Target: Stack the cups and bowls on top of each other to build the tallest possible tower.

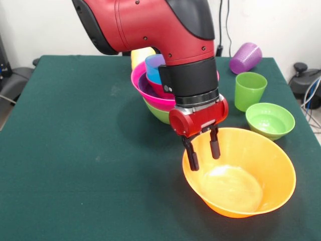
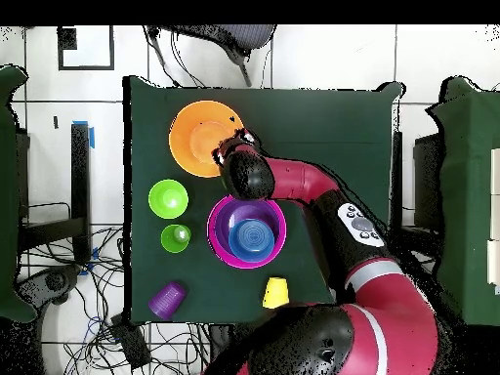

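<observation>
My gripper (image 1: 203,150) hangs over the far left rim of the large orange bowl (image 1: 261,170), open, with both fingers inside the rim. In the overhead view the gripper (image 2: 231,148) is at the bowl's (image 2: 195,137) edge. The tower (image 1: 145,83) stands behind the arm: a green base bowl, then pink, purple, red and blue bowls nested; it also shows in the overhead view (image 2: 220,239). A green cup (image 1: 250,90) stands upright. A purple cup (image 1: 246,57) lies on its side. A yellow cup (image 1: 140,54) is behind the tower.
A small light green bowl (image 1: 270,119) sits just behind the orange bowl, in front of the green cup. The table's (image 1: 75,150) right edge is close to these. Cables and chairs surround the table in the overhead view.
</observation>
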Action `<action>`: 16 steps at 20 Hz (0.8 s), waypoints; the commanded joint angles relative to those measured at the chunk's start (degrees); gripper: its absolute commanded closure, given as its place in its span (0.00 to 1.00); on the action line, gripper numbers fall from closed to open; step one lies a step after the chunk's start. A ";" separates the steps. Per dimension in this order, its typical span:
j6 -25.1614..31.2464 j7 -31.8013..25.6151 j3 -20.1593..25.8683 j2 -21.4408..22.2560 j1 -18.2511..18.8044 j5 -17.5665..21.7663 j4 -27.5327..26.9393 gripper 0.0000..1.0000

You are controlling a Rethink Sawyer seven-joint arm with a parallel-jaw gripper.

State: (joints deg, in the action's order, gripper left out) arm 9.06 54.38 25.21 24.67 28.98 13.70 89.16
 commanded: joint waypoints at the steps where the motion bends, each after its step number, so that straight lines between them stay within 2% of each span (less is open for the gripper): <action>1: 5.22 4.60 -3.71 -1.93 -2.41 3.55 -3.83 0.00; 7: 7.08 3.33 -5.28 -3.34 -3.18 4.08 -3.99 0.00; 16: 0.68 3.74 -7.42 -4.33 -4.01 7.04 -4.64 0.00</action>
State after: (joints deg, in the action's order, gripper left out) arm 9.03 54.38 20.89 23.99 26.77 15.24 88.05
